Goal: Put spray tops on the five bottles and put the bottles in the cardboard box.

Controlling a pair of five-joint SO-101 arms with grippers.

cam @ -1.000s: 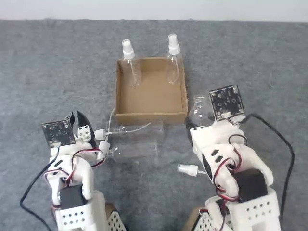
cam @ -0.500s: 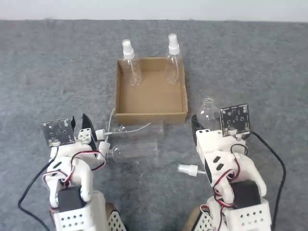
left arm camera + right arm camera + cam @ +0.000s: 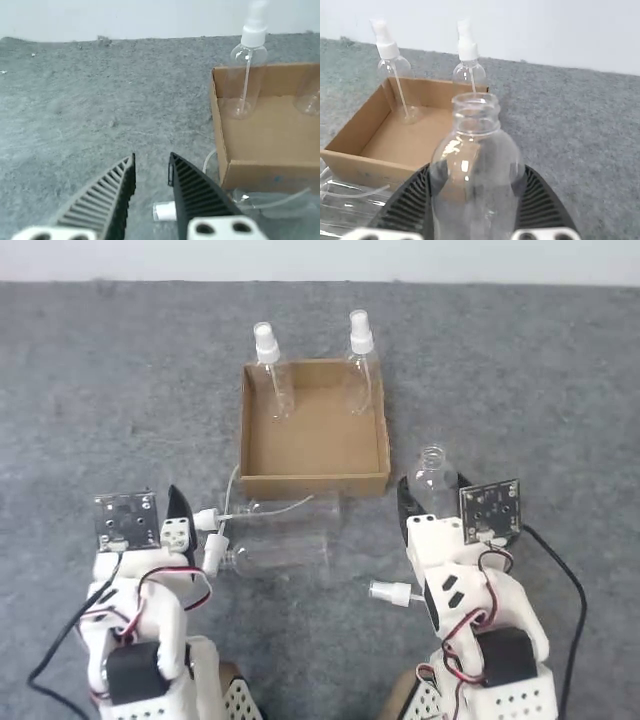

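Observation:
The cardboard box (image 3: 246, 430) holds two clear bottles with white spray tops (image 3: 271, 380) (image 3: 358, 368), standing along its far wall. My right gripper (image 3: 432, 496) is shut on an uncapped clear bottle (image 3: 432, 468), upright just off the box's near right corner; the right wrist view has that bottle (image 3: 474, 160) between the fingers (image 3: 405, 205). Two more clear bottles (image 3: 285, 510) (image 3: 280, 552) lie on their sides before the box, white tops at their left ends. My left gripper (image 3: 172, 515) is open just left of them, over a white top (image 3: 164, 211). A loose spray top (image 3: 390, 592) lies beside the right arm.
Grey carpet covers the table (image 3: 520, 370), with free room left, right and beyond the box. In the left wrist view the box's corner (image 3: 220, 125) is close on one side of the open gripper (image 3: 151, 162). A white wall bounds the far edge.
The right arm has shifted the uncapped bottle only slightly, still just off the box's corner. The left arm has drawn back a little, its jaws wider.

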